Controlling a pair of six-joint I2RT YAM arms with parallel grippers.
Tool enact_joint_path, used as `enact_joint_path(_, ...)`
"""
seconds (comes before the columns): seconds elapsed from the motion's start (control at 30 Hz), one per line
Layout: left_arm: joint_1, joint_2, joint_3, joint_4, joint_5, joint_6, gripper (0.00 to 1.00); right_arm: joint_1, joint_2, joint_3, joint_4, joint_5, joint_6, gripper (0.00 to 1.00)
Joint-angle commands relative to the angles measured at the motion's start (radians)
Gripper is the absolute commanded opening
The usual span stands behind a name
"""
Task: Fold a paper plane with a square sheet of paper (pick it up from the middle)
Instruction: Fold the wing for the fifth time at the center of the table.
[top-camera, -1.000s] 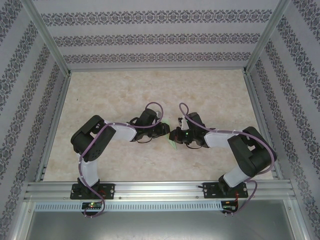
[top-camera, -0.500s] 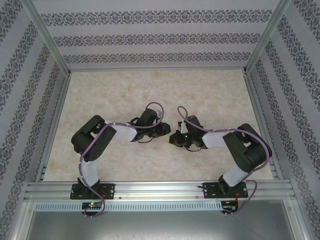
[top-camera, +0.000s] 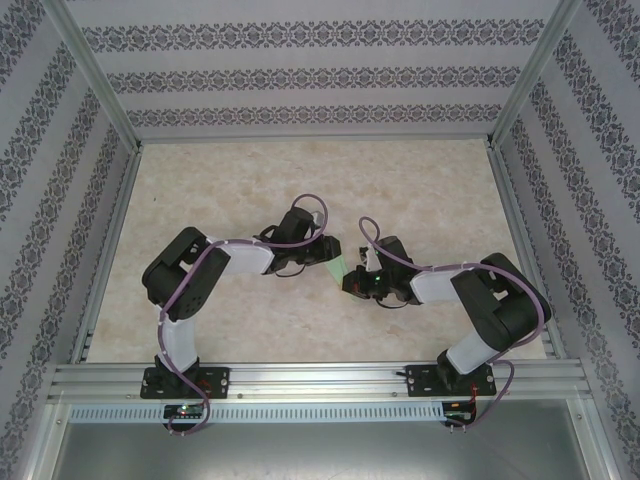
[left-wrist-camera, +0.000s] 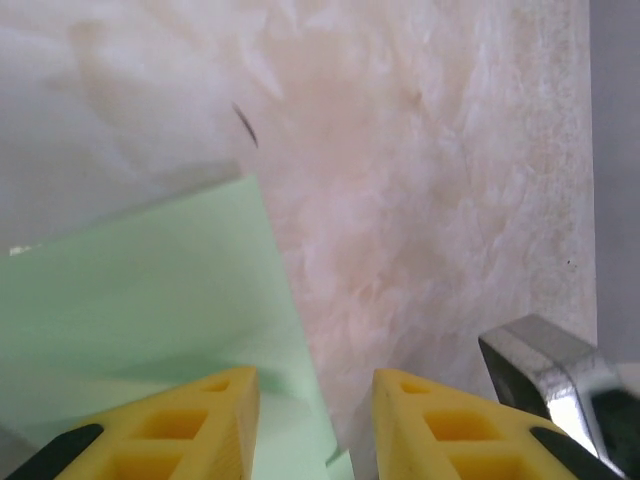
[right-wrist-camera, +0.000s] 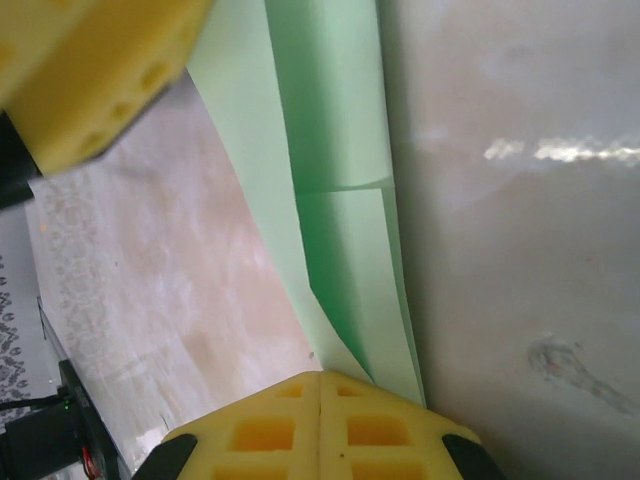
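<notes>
The pale green sheet of paper (top-camera: 337, 266), folded into a slim, layered strip, hangs between my two grippers above the middle of the table. My right gripper (top-camera: 349, 282) is shut on its near end; in the right wrist view the yellow pads (right-wrist-camera: 320, 378) meet with the folded paper (right-wrist-camera: 340, 150) running out from between them. My left gripper (top-camera: 328, 258) is at the strip's other end. In the left wrist view its jaws (left-wrist-camera: 315, 385) stand apart, with the paper (left-wrist-camera: 150, 290) lying under the left finger and its edge in the gap.
The marbled beige table (top-camera: 430, 190) is fenced by aluminium rails (top-camera: 110, 220) and patterned walls. A grey metal part (left-wrist-camera: 550, 370) sits just right of my left fingers. One yellow finger (right-wrist-camera: 90, 70) of the left gripper shows in the right wrist view's top left corner.
The left gripper has moved slightly away from the right one. The green paper, earlier a sliver under the right gripper, now shows raised between the two grippers.
</notes>
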Motion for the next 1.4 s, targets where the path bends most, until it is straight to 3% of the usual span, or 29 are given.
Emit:
enact_joint_path(0.0, 0.017, 0.028, 0.031, -0.026, -0.002, 0.046, 0.36, -0.005, 0.024, -0.036, -0.169, 0.014, -0.056, 0.00)
enact_joint_path(0.4, 0.046, 0.043, 0.071, -0.058, 0.010, 0.104, 0.38, -0.011, 0.015, -0.017, -0.218, 0.016, -0.085, 0.00)
enact_joint_path(0.67, 0.053, -0.020, 0.090, 0.053, 0.206, 0.108, 0.46, -0.014, 0.013, 0.007, -0.235, 0.025, -0.080, 0.00)
enact_joint_path(0.73, 0.054, -0.068, 0.087, 0.019, 0.184, 0.134, 0.47, -0.014, 0.015, 0.014, -0.239, 0.026, -0.079, 0.00)
enact_joint_path(0.93, 0.057, -0.180, -0.019, -0.004, 0.094, 0.148, 0.48, -0.014, 0.038, 0.030, -0.243, 0.027, -0.072, 0.00)
enact_joint_path(1.1, 0.051, -0.182, -0.120, 0.141, 0.165, 0.092, 0.48, -0.015, 0.044, 0.035, -0.242, 0.030, -0.067, 0.00)
enact_joint_path(1.37, 0.027, -0.158, -0.188, 0.222, 0.193, 0.083, 0.46, -0.015, 0.050, 0.043, -0.244, 0.032, -0.061, 0.00)
